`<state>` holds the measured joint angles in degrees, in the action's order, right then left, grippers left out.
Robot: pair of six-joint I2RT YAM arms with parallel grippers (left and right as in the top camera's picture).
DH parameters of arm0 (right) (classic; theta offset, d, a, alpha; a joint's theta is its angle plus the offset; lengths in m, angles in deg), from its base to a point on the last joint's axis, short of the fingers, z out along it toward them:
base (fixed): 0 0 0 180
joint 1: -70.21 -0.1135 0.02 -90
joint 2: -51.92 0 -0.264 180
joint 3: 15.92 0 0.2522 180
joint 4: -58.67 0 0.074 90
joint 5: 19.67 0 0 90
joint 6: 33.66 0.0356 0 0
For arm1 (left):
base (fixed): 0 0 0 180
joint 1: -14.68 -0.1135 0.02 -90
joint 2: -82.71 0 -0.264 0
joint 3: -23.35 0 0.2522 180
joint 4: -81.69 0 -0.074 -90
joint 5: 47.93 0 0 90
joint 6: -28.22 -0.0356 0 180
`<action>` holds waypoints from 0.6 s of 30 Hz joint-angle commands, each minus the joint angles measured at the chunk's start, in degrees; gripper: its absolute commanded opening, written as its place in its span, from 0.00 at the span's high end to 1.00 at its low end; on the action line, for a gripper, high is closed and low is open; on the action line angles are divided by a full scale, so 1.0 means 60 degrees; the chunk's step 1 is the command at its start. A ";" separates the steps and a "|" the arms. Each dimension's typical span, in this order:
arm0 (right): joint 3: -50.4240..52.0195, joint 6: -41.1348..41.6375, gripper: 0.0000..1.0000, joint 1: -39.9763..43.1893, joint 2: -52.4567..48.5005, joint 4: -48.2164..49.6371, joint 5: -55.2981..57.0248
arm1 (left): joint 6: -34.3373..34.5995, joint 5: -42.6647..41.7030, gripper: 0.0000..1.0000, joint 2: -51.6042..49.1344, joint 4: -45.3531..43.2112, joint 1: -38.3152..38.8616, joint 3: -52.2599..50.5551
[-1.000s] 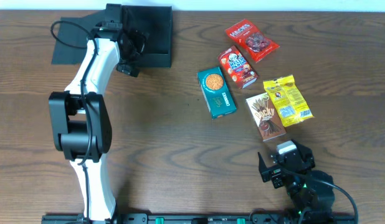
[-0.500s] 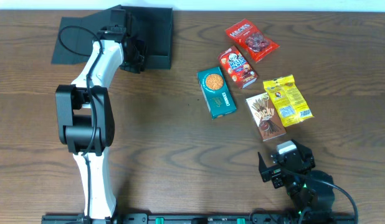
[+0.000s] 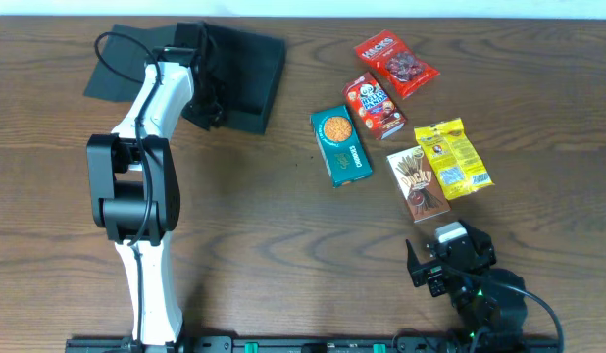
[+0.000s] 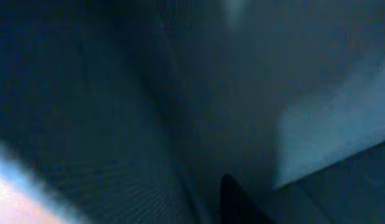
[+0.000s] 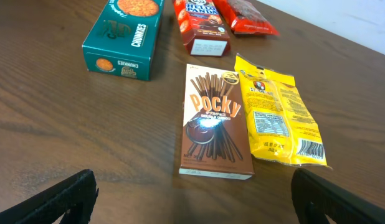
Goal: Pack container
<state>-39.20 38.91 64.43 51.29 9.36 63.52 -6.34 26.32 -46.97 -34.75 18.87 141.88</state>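
The container [image 3: 249, 69], a dark box with its flap [image 3: 112, 76] lying open to the left, sits at the back left of the table, turned slightly askew. My left gripper [image 3: 202, 98] is at the container's left wall, closed on it. The left wrist view is dark and blurred, filled by the container's wall [image 4: 118, 112], with one dark fingertip [image 4: 236, 202] at the bottom edge. My right gripper [image 3: 435, 270] rests open near the front right edge, its fingers [image 5: 68, 196] wide apart just short of the Pocky box [image 5: 214, 121].
Snacks lie at the right: a teal Chunkies box [image 3: 340, 145], a red Hello Panda box [image 3: 374, 105], a red bag [image 3: 396, 64], a yellow bag [image 3: 452, 157] and the Pocky box [image 3: 418, 183]. The left arm's cable loops over the flap.
The left gripper has closed on the container's left wall. The container has swung clockwise and shifted a little to the right. The right arm has not moved.
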 commanded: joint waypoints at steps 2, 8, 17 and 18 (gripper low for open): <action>0.0095 -0.0138 0.01 0.0022 0.0051 -0.0022 -0.0011 | -0.2237 0.0841 0.73 -0.0087 0.0903 0.0051 0.0069; 0.0095 -0.0138 0.01 0.0022 0.0051 -0.0022 -0.0011 | -0.3912 0.2415 0.78 -0.0084 0.2022 0.0375 0.0069; 0.0095 -0.0138 0.01 0.0022 0.0051 -0.0022 -0.0011 | -0.5340 0.5931 0.76 -0.0084 0.3053 0.1326 0.0069; 0.0095 -0.0138 0.01 0.0022 0.0051 -0.0022 -0.0011 | -0.5475 0.6411 0.76 -0.0084 0.3096 0.1468 0.0069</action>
<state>-39.20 38.93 64.43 51.29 9.36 63.52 -33.60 52.71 -46.97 -17.15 25.86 142.04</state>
